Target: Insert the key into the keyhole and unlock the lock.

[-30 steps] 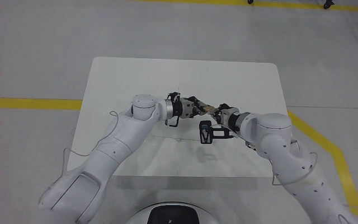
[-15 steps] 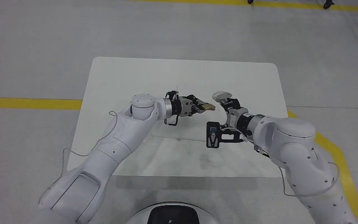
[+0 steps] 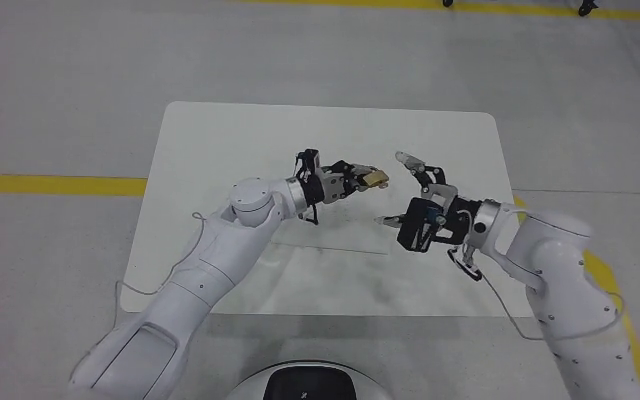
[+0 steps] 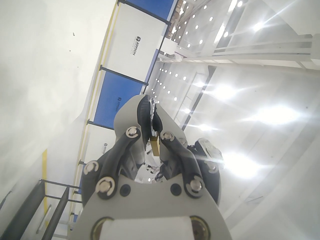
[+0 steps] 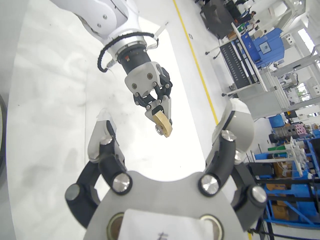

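The work area is a white, matte, round-cornered table (image 3: 200,150) on a grey floor crossed by a yellow line (image 3: 60,185).

**Position.** The left hand (image 3: 356,180) is held above the middle of the table, slightly toward 1 o'clock. It is clamped on the lock (image 5: 163,126), a small padlock. The right hand (image 3: 392,189) sits at 4 o'clock from the lock, near it but apart. Its fingers are spread wide and hold nothing.

**Progress.** The lock is lifted and presented with its keyhole end toward the right hand. Whether the shackle is released cannot be told. Insertion is judged to be done, turning to be outstanding.

**Materials.** The lock body is smooth brass with rounded corners. A round, silver, polished key head sticks out of its end. The finger pads (image 4: 143,116) of the left hand are black and finely ribbed, mounted on grey metal plates with bright rivets.
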Controlling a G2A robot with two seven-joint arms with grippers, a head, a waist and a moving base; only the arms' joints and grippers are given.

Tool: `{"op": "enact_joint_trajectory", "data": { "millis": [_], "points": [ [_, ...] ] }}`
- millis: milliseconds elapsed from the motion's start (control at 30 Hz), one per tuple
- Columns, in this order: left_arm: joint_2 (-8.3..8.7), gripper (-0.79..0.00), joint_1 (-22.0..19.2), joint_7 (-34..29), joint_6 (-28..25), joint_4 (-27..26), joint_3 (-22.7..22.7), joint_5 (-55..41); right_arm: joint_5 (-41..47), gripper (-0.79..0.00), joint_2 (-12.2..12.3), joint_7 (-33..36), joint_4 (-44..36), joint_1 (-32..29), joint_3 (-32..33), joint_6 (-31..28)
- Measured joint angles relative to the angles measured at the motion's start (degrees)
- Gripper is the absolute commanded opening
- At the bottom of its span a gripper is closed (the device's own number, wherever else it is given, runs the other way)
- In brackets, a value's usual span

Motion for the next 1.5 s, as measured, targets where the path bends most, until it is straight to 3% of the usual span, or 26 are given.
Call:
{"op": "enact_joint_trajectory", "data": {
  "millis": [200, 367, 667, 1000, 1500],
  "points": [
    [0.02, -0.785, 0.56, 0.17, -8.68, 1.40, -0.84, 2.25, -0.17, -0.785, 0.46, -13.58, 2.92, -2.68, 2.14, -5.30],
    [-0.17, -0.785, 0.65, -0.08, -13.19, 2.47, -1.12, 2.98, -0.36, -0.785, 0.30, -16.83, 7.94, -1.15, -1.54, -8.47],
    [-0.17, -0.785, 1.42, -3.36, -18.83, 2.59, -2.25, 2.84, 9.44, -0.785, -0.66, -23.14, 20.24, 5.45, -9.68, -8.56],
    [-0.02, -0.785, 2.91, -6.38, -22.36, 1.03, -3.03, 3.38, 14.47, -0.785, -1.61, -21.62, 26.88, 10.08, -13.81, -8.00],
    [0.05, -0.785, 3.80, -6.40, -23.54, 0.66, -4.08, 3.84, 15.42, -0.785, -2.15, -20.99, 27.75, 10.80, -14.27, -8.57]
  ]
}}
